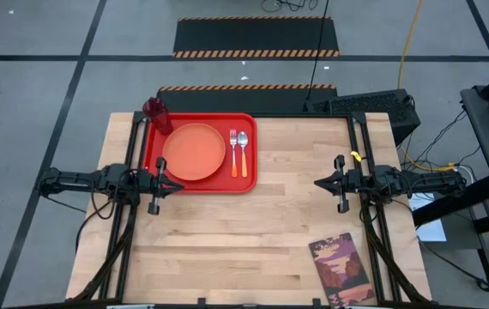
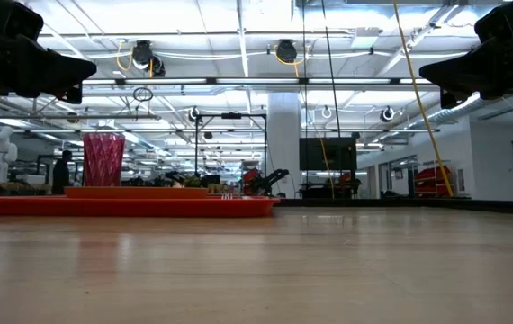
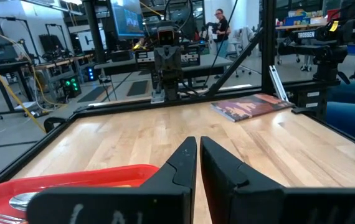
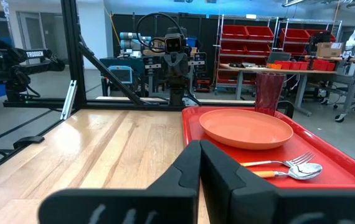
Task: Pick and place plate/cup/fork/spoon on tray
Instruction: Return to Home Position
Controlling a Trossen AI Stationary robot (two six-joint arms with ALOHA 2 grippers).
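Observation:
The red tray [image 1: 249,176] lies at the table's far left. On it rest the orange plate [image 1: 194,152], the fork [image 1: 233,153] and the spoon [image 1: 243,153] side by side to the plate's right, and the dark red cup [image 1: 156,112] upright at its far left corner. In the right wrist view the plate [image 4: 246,127], fork [image 4: 289,162], spoon [image 4: 302,170] and cup [image 4: 269,92] show on the tray [image 4: 345,168]. My left gripper [image 1: 176,185] is shut and empty above the tray's near edge. My right gripper [image 1: 320,183] is shut and empty at mid-right.
A brownish printed book [image 1: 341,269] lies at the table's near right; it also shows in the left wrist view [image 3: 250,106]. Bare wood lies between the two grippers and across the table's near half. Arm frames stand along both sides.

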